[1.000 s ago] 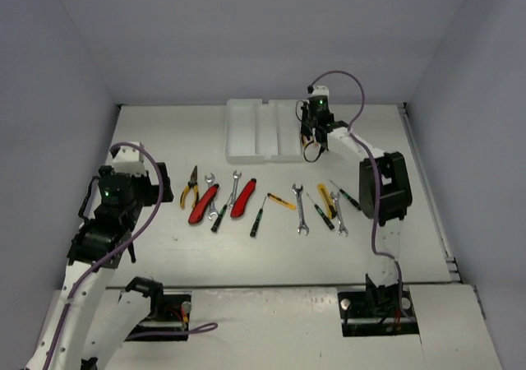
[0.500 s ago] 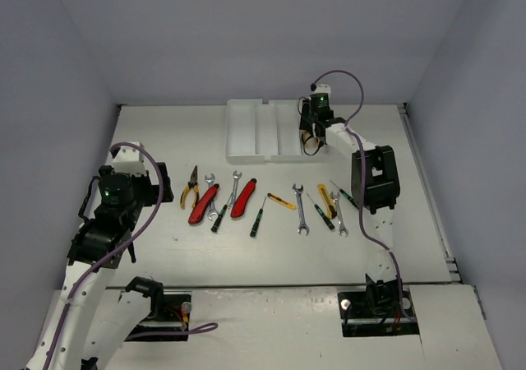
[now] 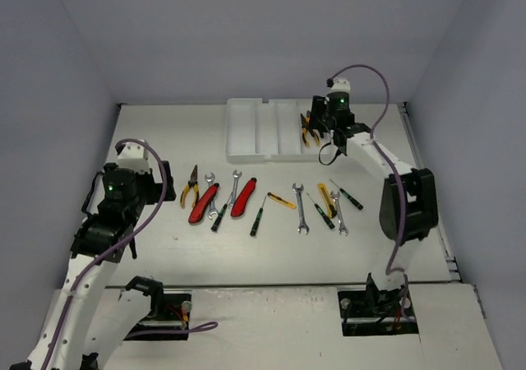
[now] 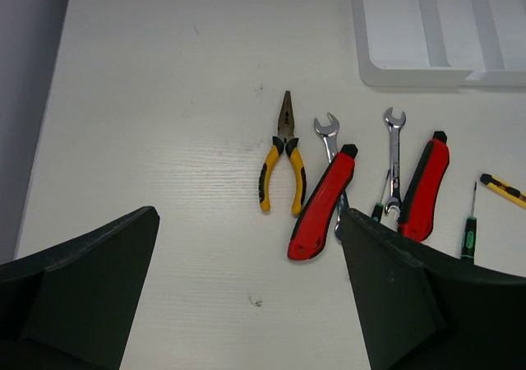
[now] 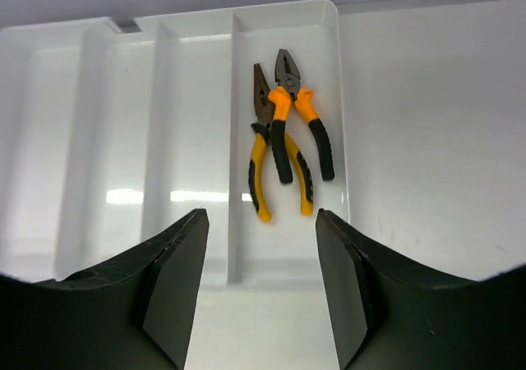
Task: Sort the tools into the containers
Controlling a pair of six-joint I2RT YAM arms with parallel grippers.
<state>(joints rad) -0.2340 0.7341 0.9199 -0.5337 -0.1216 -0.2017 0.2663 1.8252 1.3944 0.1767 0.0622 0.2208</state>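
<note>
The yellow-handled pliers (image 4: 282, 148) lay at the left end of the row on the table (image 4: 164, 99), long axis running near to far, nose toward the tray (image 4: 411, 57), with a red cutter (image 4: 322, 201) just beside them on the right. They sat just ahead of the left gripper (image 4: 246, 222), which hung wide open and empty and looked the nearer arm for them. The right gripper (image 5: 260, 222), also open with nothing held, hovered over the tray's rightmost slot, where two pliers (image 5: 283, 140) lay touching.

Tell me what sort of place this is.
Likely a robotics lab test cell: white table boxed in by plain grey walls, two white robot arms bolted at its near edge, hand tools in a row.
</note>
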